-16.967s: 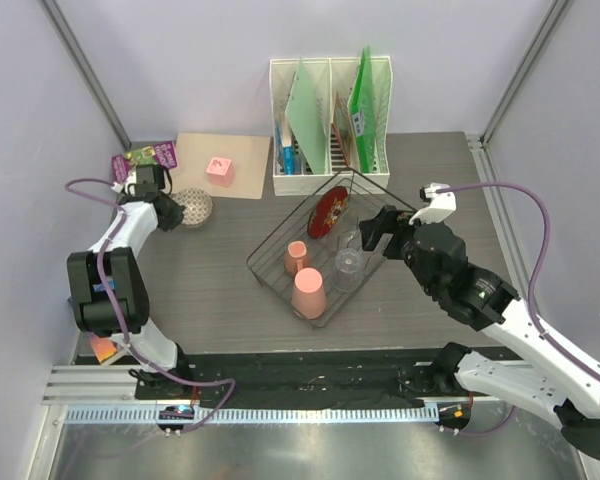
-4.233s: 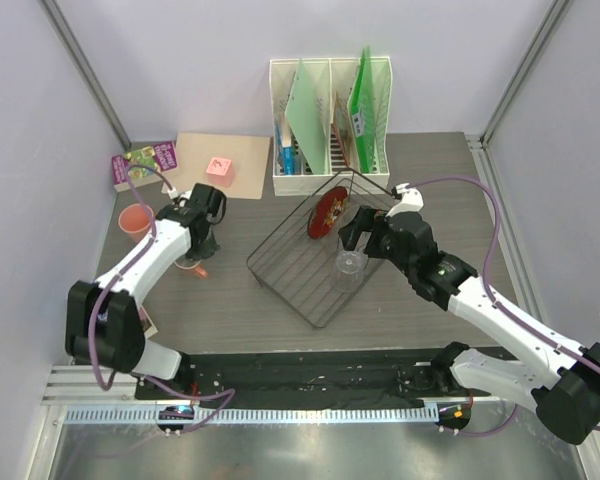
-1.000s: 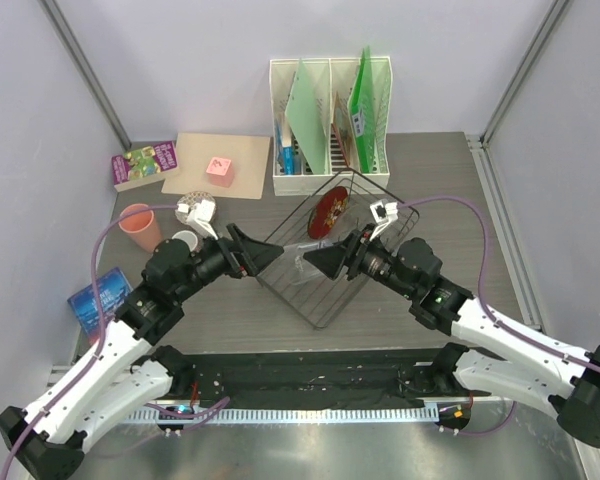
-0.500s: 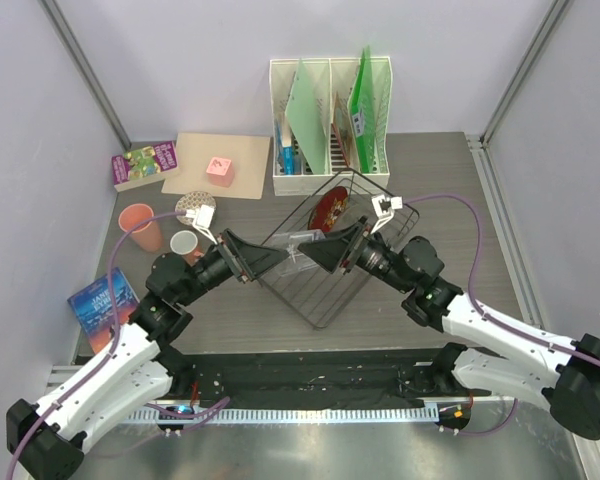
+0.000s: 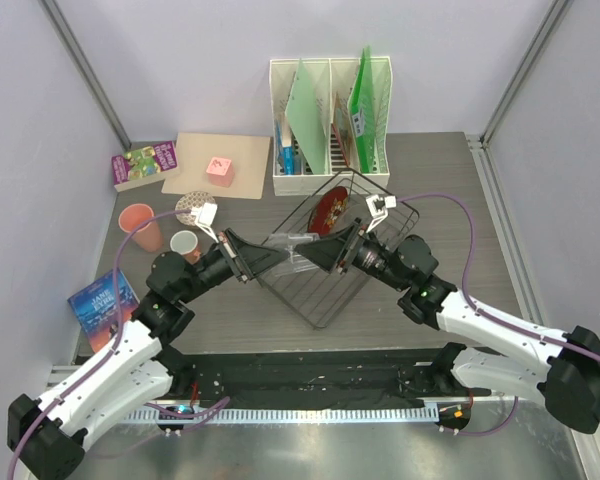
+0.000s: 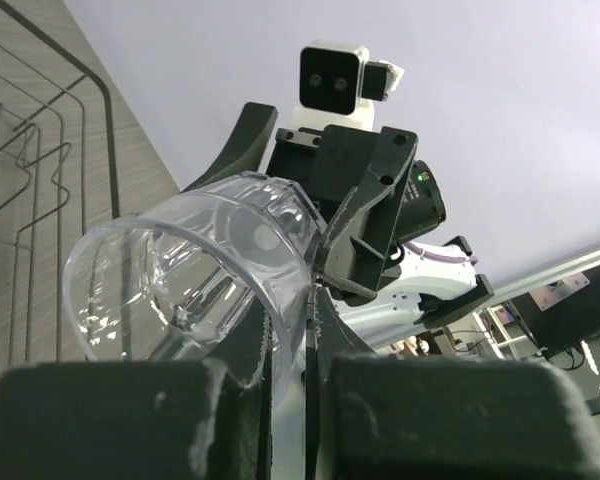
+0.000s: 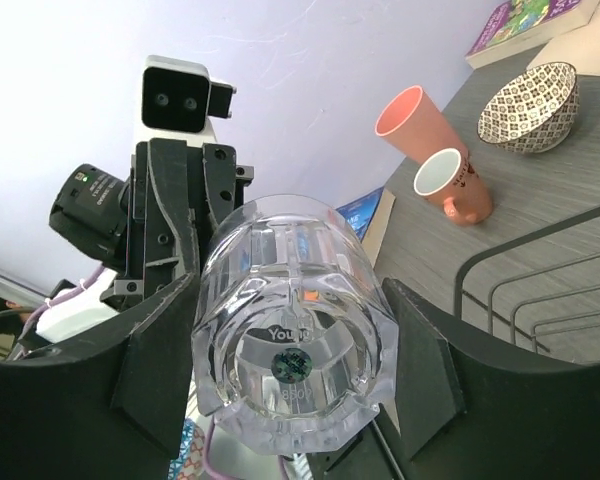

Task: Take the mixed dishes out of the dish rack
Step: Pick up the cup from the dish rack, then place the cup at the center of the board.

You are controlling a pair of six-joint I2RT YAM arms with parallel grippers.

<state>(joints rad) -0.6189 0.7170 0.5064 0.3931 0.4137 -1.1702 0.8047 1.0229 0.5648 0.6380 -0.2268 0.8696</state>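
Clear drinking glass hangs sideways over the dish rack, bridged between both arms. The right gripper clamps its body and the left gripper pinches the rim wall. It reads as a handover leftward (larger pink cup and smaller pink cup stand there). Only the red plate and another clear glass are left racked.

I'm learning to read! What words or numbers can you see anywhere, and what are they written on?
"You...": moulded into the base of the clear glass; the letters after that are unclear.
Too blurred to read: the cover words on the purple book.
Too small to read: the title on the blue book.
Unreadable: the print on the small pink cup.
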